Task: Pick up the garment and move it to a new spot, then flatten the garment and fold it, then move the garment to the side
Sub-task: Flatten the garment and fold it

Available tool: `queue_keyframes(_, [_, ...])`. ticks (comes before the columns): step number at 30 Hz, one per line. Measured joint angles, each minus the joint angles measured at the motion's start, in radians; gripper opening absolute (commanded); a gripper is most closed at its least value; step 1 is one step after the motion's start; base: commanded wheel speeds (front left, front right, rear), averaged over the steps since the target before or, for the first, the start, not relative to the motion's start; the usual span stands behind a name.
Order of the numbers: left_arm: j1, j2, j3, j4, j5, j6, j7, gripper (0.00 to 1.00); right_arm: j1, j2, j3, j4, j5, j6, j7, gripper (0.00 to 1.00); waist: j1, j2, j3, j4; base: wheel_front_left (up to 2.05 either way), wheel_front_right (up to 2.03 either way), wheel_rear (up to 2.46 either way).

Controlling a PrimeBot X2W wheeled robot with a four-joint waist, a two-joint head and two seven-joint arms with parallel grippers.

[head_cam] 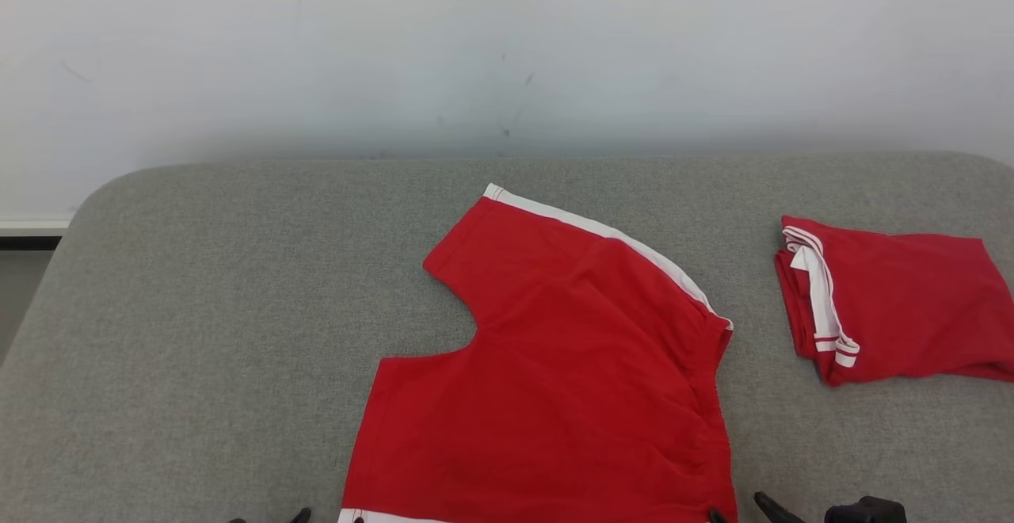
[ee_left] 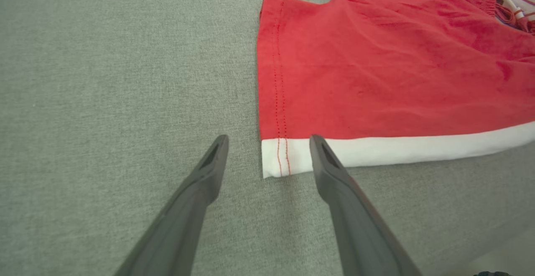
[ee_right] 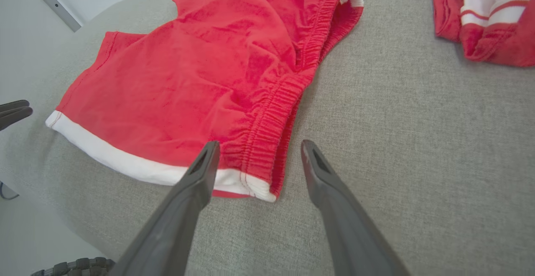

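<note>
The grey tabletop (head_cam: 198,309) carries the shorts (head_cam: 570,364), spread nearly flat at its near middle. Moving and flattening look done; folding and setting aside remain. A folded red garment (head_cam: 895,301) lies well right. The left gripper (ee_left: 268,140) and right gripper (ee_right: 257,146) sit at the shorts' near corners, fingers spread, holding nothing.

Shorts (head_cam: 554,364), centre of head view: solid red, white band along the edges, red double stitching crossing the white at the hem corner. Folded garment (head_cam: 895,301), right edge: same red, white trim with thin red stripes. Cushioned surface (head_cam: 198,309): heathered mid-grey weave. Wall (head_cam: 507,47), upper frame: pale off-white, few dark scuffs. Left gripper (ee_left: 269,142), right gripper (ee_right: 260,146): matte dark grey fingers.
</note>
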Motion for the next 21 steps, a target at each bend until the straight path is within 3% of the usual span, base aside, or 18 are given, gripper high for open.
queue_keyframes(21, [-0.090, -0.029, -0.053, 0.119, -0.045, -0.043, 0.077, 1.00, -0.038, -0.010, 0.069, 0.022, -0.030, -0.003, 0.160, 1.00, 0.0000, 0.0000, 0.017, 0.012, 0.00, 0.00, 0.00])
